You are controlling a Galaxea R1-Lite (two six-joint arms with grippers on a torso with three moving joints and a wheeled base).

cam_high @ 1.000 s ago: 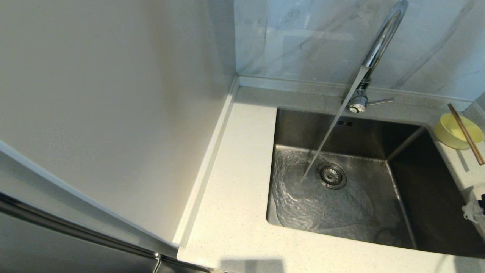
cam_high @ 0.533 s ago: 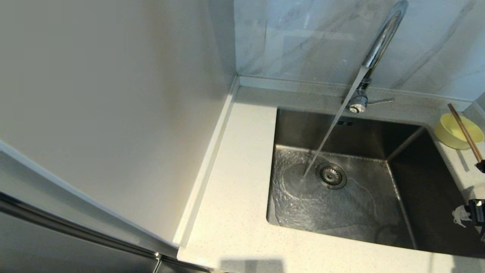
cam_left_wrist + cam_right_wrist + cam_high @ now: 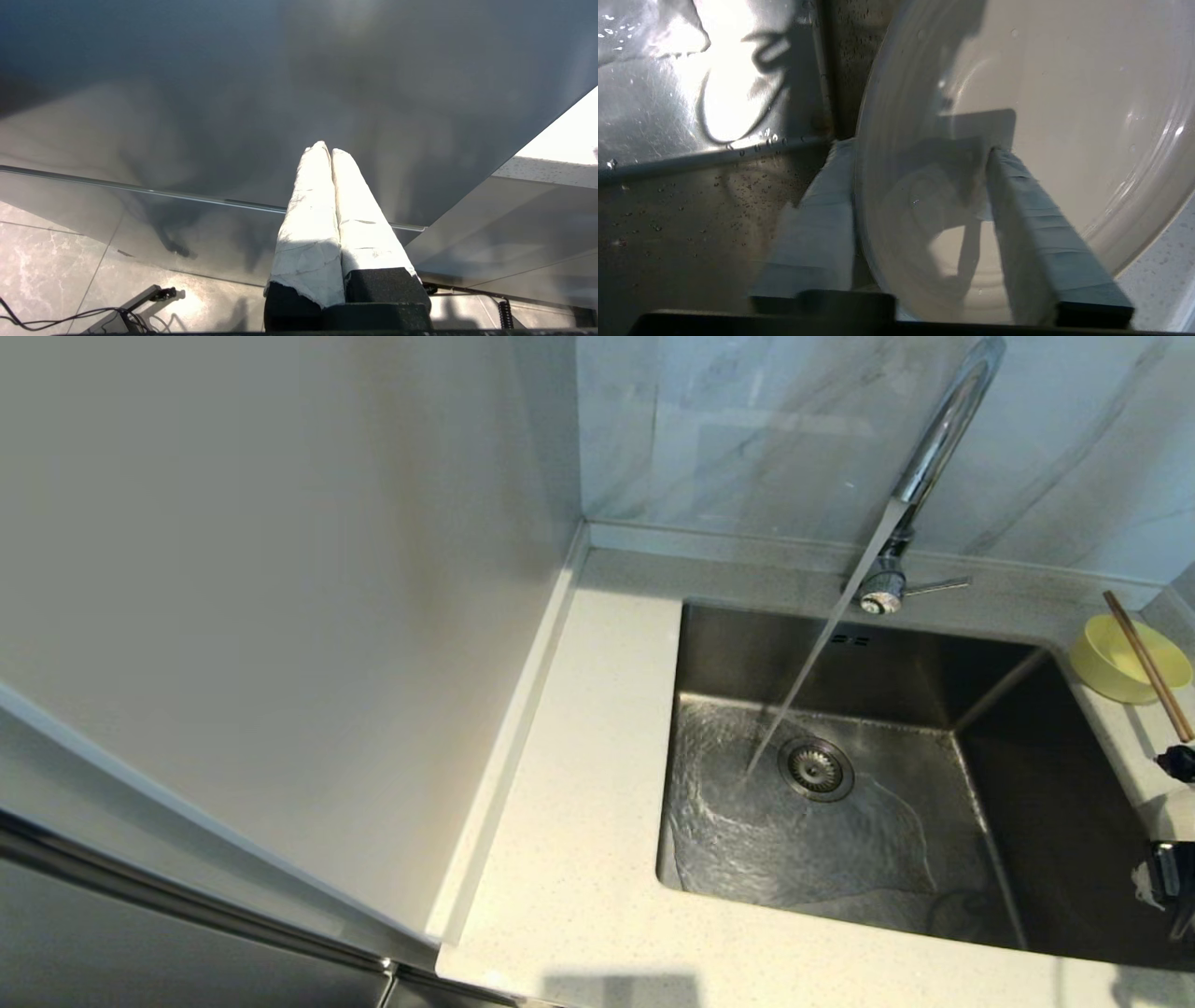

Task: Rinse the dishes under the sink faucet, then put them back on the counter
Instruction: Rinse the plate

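The cream-white plate (image 3: 1178,814) lies on the counter (image 3: 579,803) right of the sink (image 3: 1046,821), cut off by the head view's right edge. My right gripper (image 3: 915,149) is open and straddles the plate's (image 3: 1064,93) rim, with one finger outside it and the other over its wet inside. The pale-yellow bowl (image 3: 1116,663) stands behind, and the brown chopstick (image 3: 1148,665) lies across its rim. Water runs from the chrome faucet (image 3: 938,439) onto the basin floor beside the drain (image 3: 816,768). My left gripper (image 3: 327,149) is shut and empty, parked low facing a grey panel.
A plain wall panel (image 3: 280,569) rises along the counter's left side and the grey-veined marble wall (image 3: 747,429) stands behind. The faucet's thin lever (image 3: 938,585) points right. A broad strip of worktop lies left of the basin.
My right gripper has come further into view at the right edge, its pale-wrapped fingers now on either side of the plate's rim. Water keeps running; bowl and chopstick have not moved.
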